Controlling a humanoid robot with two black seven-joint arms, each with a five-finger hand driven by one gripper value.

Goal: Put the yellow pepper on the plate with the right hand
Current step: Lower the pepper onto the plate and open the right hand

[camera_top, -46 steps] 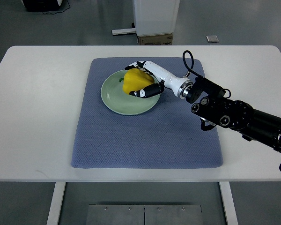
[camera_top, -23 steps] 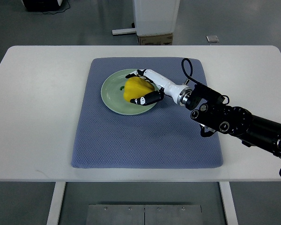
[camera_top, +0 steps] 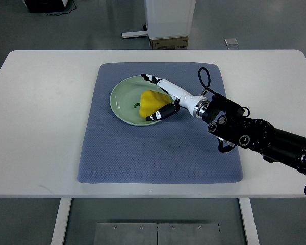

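Note:
The yellow pepper lies on its side on the right part of the pale green plate, its green stem pointing left. The plate sits on a blue-grey mat. My right hand reaches in from the right over the plate. Its fingers are spread, with a gap between them and the top of the pepper. The thumb lies against the pepper's lower right side. The pepper rests on the plate and is not gripped. The left arm is out of view.
The mat lies in the middle of a white table. My dark right forearm crosses the mat's right edge. A white post and a box stand on the floor behind the table.
The hand lowered the pepper onto the plate and opened. The fingers lifted off the pepper's top, and the pepper shifted toward the plate's front right.

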